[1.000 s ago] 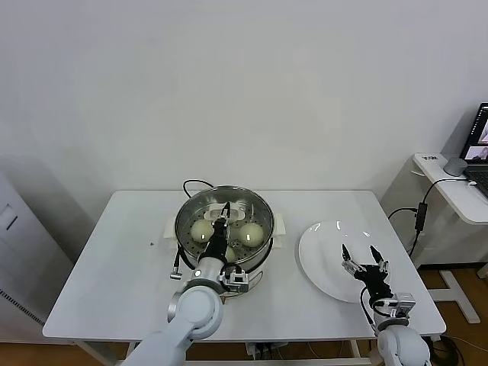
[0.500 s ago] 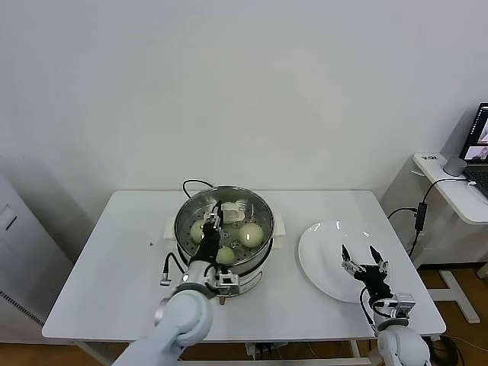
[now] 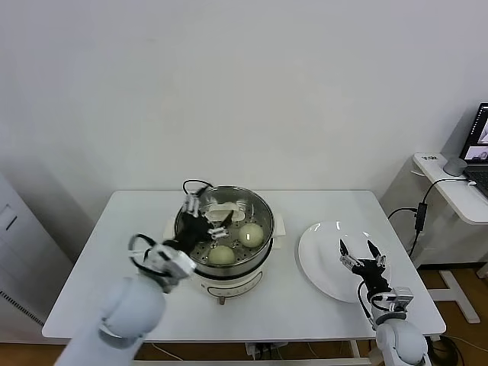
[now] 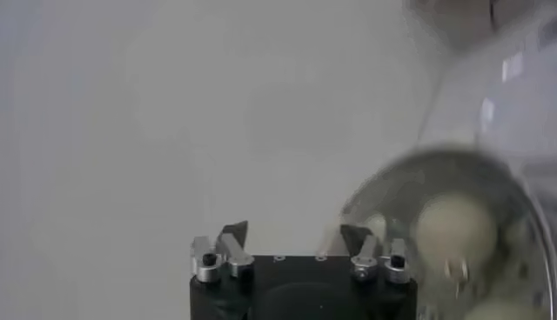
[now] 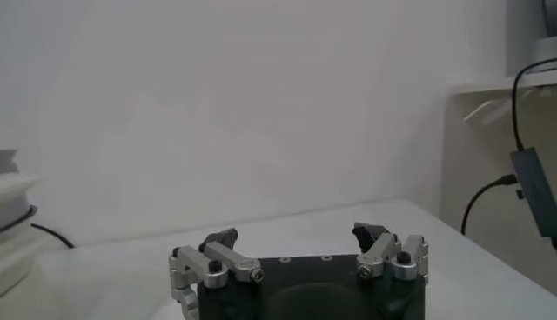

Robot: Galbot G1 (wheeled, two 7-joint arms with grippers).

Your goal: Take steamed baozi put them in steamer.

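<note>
The steamer [image 3: 258, 214], a shiny steel pot on a cream base, stands mid-table. Two cream-white baozi show in it, one at the right [image 3: 251, 233] and one at the front [image 3: 221, 255]. My left gripper [image 3: 204, 216] hangs open over the pot's left part, holds nothing, and hides what lies beneath it. The left wrist view shows those open fingers [image 4: 233, 235], the steamer [image 4: 522, 217] off to one side and a baozi [image 4: 452, 230] inside. My right gripper [image 3: 357, 254] [image 5: 296, 235] waits open and empty above the white plate [image 3: 320, 255].
The steamer's black cord [image 3: 194, 184] loops behind the pot. A side desk [image 3: 450, 191] with a laptop and mouse stands to the right of the table, with a cable and adapter [image 3: 418, 217] hanging from it. A white cabinet [image 3: 15, 259] stands at the left.
My left gripper has opened and drawn back up and to the left with its arm. The right arm has barely moved.
</note>
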